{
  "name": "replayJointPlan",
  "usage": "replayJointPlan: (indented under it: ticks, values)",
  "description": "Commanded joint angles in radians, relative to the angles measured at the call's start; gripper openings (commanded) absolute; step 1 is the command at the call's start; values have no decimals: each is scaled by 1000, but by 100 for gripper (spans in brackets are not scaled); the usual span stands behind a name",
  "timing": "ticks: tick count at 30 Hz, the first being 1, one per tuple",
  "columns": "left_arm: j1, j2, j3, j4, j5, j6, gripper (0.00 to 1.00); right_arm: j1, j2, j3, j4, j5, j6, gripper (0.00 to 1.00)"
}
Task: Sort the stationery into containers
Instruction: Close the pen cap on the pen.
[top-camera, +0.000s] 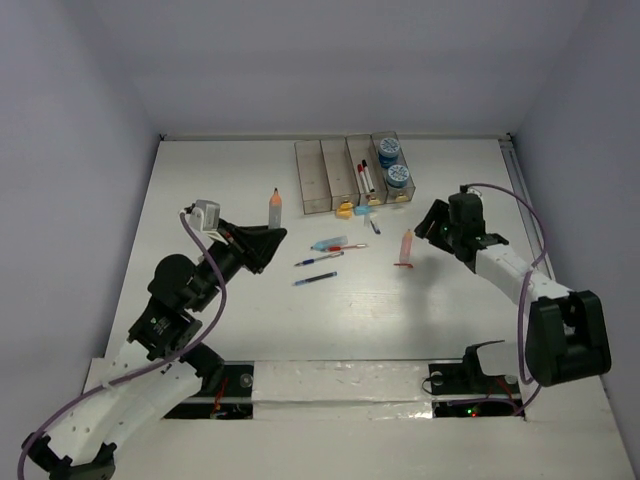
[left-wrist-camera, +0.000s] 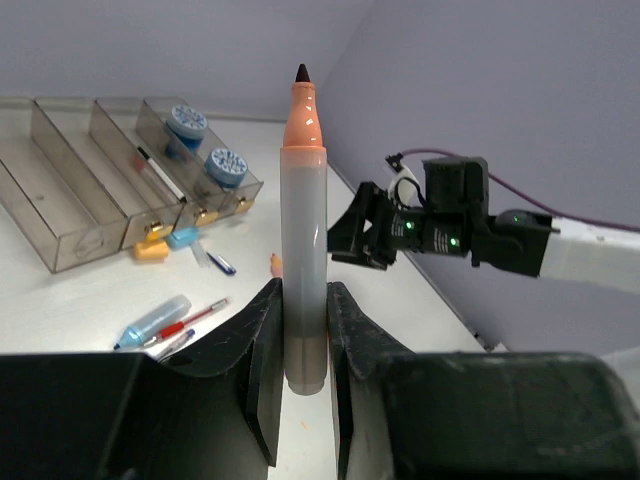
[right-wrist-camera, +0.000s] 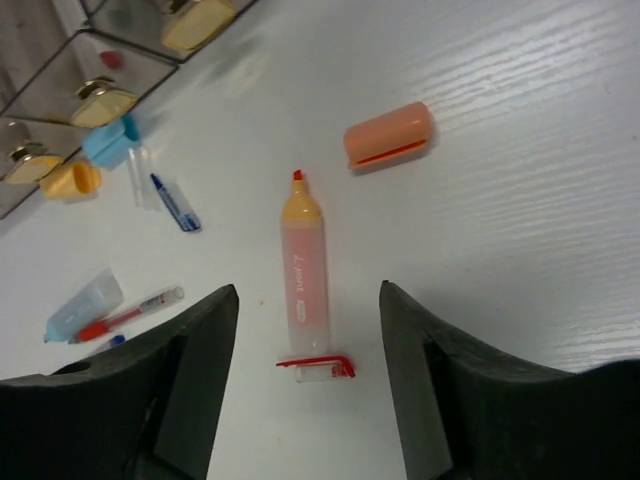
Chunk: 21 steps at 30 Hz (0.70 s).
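White table (top-camera: 200, 180), the containers (top-camera: 310, 192) sit at the far side as a row of four bins. The left gripper (left-wrist-camera: 305, 335) is clamped on the lower barrel of a grey marker (left-wrist-camera: 304, 250) with an orange neck and black nib. The marker is off the table, nib straight up. The right gripper (right-wrist-camera: 307, 295) has its jaws apart with nothing between them, hovering over an uncapped orange highlighter (right-wrist-camera: 303, 262) that lies flat on the table. The grey marker's orange cap (right-wrist-camera: 390, 132) lies apart from it, and a red clip piece (right-wrist-camera: 318, 365) is at its tail. Step, as I judge it: left drops the marker in a bin, right picks up the highlighter. To do it well, left should keep the marker upright and steady. It should later go in the pen bin (top-camera: 364, 172), not the one with the blue-white rolls (top-camera: 392, 160). Right should come straight down with the cap centred and the jaws across its width, since a round body will roll if nudged. Loose pens (top-camera: 320, 258) lie mid-table between the arms. Writing: faint script on the highlighter barrel that I can't read, and the roll tops are patterned with no legible text.
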Motion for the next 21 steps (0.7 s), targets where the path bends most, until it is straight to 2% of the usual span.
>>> replayJointPlan:
  ticks: [1, 2, 5, 10, 17, 21]
  values:
    - [1, 2, -41, 60, 63, -8, 0, -53, 63, 11, 46, 3, 41, 66]
    - [1, 1, -39, 60, 71, -8, 0, -63, 77, 11, 79, -17, 64, 71]
    - [1, -2, -25, 57, 83, 3, 0, -63, 150, 32, 126, -59, 113, 77]
    - [1, -5, -44, 72, 106, -8, 0, -72, 250, 63, 211, -62, 197, 78]
    - [1, -15, -51, 83, 126, -13, 0, -81, 322, 78, 274, 39, 331, 67]
    - [1, -16, -53, 89, 134, -14, 0, -100, 348, 89, 288, 62, 368, 64]
